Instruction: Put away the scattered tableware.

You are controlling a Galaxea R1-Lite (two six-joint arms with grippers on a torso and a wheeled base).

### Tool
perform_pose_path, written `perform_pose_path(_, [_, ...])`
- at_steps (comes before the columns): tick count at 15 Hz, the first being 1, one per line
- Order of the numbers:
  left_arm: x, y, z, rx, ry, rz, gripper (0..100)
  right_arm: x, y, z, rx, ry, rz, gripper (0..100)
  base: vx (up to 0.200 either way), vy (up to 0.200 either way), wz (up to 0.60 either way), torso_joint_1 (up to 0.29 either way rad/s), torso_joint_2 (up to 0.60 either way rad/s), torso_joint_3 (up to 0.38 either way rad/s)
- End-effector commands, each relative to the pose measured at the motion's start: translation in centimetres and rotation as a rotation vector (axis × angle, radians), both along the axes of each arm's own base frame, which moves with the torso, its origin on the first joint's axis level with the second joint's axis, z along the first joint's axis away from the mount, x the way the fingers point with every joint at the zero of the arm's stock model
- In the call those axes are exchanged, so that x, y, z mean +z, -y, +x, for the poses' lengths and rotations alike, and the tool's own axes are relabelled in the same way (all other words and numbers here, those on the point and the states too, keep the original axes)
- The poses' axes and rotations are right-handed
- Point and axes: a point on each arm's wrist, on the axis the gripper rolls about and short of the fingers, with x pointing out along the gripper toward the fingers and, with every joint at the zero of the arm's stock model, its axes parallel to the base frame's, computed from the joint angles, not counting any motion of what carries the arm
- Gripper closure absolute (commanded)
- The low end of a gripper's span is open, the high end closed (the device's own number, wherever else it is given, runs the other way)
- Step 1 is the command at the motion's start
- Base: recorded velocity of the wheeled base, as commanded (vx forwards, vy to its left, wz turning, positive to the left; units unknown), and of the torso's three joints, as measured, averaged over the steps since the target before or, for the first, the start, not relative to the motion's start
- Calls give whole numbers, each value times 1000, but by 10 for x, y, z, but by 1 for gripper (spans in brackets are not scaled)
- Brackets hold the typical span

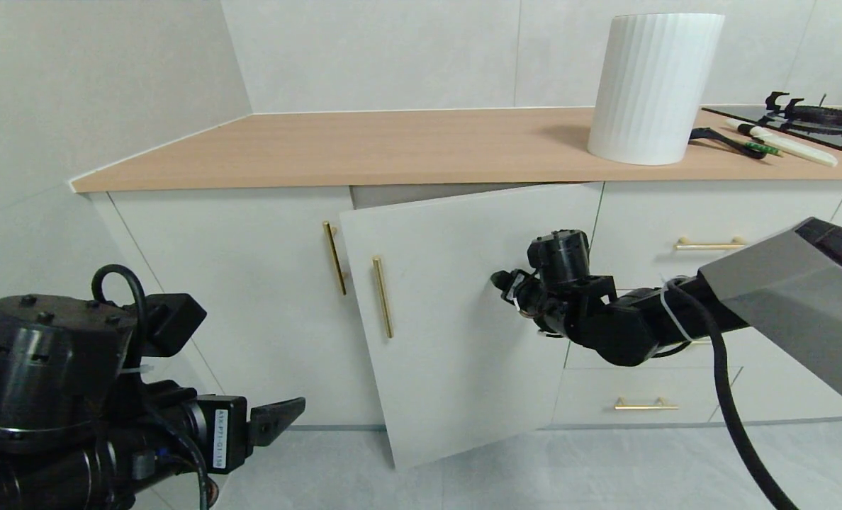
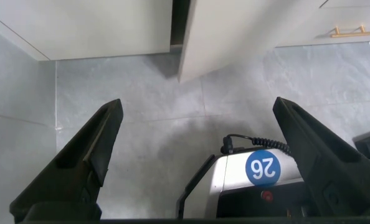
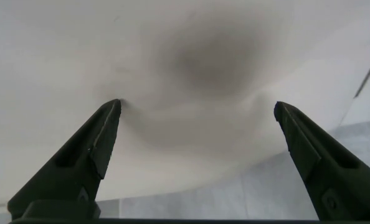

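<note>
In the head view, a few long utensils (image 1: 768, 144), one black-handled, one green and one white, lie scattered on the light wooden countertop (image 1: 393, 145) at about 2 o'clock. They sit between a tall white ribbed cylindrical container (image 1: 653, 88) and a black gas hob (image 1: 818, 117). Below the counter a flat white cabinet door (image 1: 456, 312) stands ajar, with its slim brass bar handle (image 1: 383, 297) near the 9 o'clock edge. The right gripper (image 1: 502, 283) is at the door's 3 o'clock side. Its fingers are spread wide with nothing between them, and the tips sit close against the panel (image 3: 191, 62). The left gripper (image 2: 197, 102) hangs low at 8 o'clock, also spread wide and holding nothing, above the grey tiled floor (image 2: 172, 124).
</note>
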Motion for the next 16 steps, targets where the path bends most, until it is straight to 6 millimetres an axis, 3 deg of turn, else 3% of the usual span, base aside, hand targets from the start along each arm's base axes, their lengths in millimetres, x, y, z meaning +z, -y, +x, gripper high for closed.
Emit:
perform_pose_path(1, [0, 0, 0, 0, 0, 0, 0, -9, -2, 9, -34, 5, -12, 0, 0, 0, 0, 0, 0, 0])
perform_pose_path(9, [0, 0, 0, 0, 2, -1, 0, -22, -5, 32, -186, 52, -54, 0, 0, 0, 0, 0, 0, 0])
perform_pose_path(16, [1, 0, 0, 0, 4, -3, 0, -26, -5, 40, -239, 69, -69, 0, 0, 0, 0, 0, 0, 0])
